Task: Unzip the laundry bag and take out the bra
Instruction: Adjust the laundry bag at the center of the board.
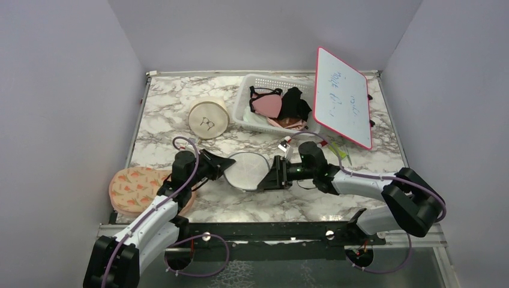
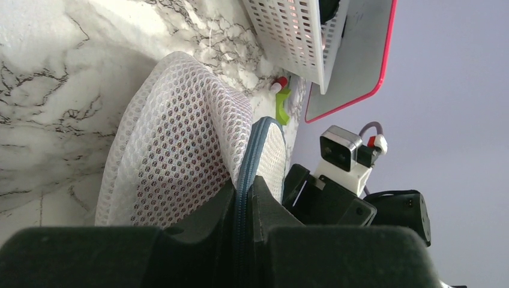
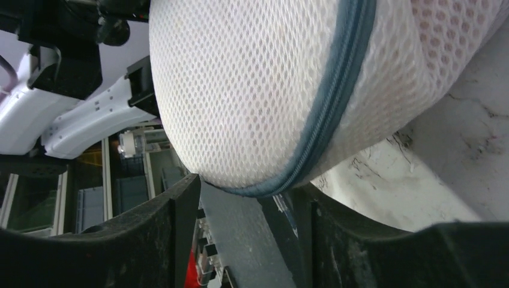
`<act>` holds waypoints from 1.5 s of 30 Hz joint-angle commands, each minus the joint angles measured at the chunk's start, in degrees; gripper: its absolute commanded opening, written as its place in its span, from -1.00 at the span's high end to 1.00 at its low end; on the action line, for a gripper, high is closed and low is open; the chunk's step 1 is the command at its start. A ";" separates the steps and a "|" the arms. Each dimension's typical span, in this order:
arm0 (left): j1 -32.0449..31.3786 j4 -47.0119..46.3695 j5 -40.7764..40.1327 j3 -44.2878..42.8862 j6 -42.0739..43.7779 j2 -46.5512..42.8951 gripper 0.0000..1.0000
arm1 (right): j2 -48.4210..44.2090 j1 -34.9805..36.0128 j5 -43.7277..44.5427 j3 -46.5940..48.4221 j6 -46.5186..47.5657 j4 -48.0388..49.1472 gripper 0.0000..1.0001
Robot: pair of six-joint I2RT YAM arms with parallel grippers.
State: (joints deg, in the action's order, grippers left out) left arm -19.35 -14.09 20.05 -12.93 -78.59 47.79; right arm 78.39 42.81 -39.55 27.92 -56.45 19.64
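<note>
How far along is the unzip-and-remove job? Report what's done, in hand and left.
Done: both arms are at the laundry bag. In hand: the left gripper is shut on the grey-blue zip seam; the right gripper has its jaws apart astride the bag's edge. Left: the zip looks closed wherever it shows, so unzipping and taking the bra out are both still to do.

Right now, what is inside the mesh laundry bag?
The laundry bag looks zipped along the visible grey-blue zip. Through the white mesh only a faint pink tint shows; what it is cannot be made out.
</note>
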 commanded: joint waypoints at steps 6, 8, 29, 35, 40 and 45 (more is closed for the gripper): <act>-0.12 -1.15 1.57 -0.57 1.67 -0.34 1.00 | 3.18 0.17 3.96 0.78 -8.75 10.26 0.06; -0.11 -0.74 1.85 -1.04 3.17 -0.19 0.91 | 4.02 0.05 3.80 1.77 -8.99 10.80 0.12; -1.56 26.39 -4.11 -27.77 53.17 5.22 -0.98 | 8.15 -18.81 -18.34 19.08 28.79 -29.34 0.94; -12.92 23.21 -11.63 -28.76 69.14 8.27 -0.98 | 9.03 -19.07 -18.00 19.97 29.57 -28.75 0.93; -22.82 19.03 -8.93 -25.49 82.34 11.54 -0.98 | 9.04 -19.08 -19.30 19.62 28.25 -26.66 0.93; -34.90 18.36 -16.09 -23.00 99.29 8.13 -0.85 | 7.65 -19.08 -19.67 17.99 26.00 -23.66 0.93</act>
State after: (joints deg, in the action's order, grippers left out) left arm -46.17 6.96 10.61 -37.32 2.17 58.96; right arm 86.98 23.66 -56.38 45.91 -29.10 -6.98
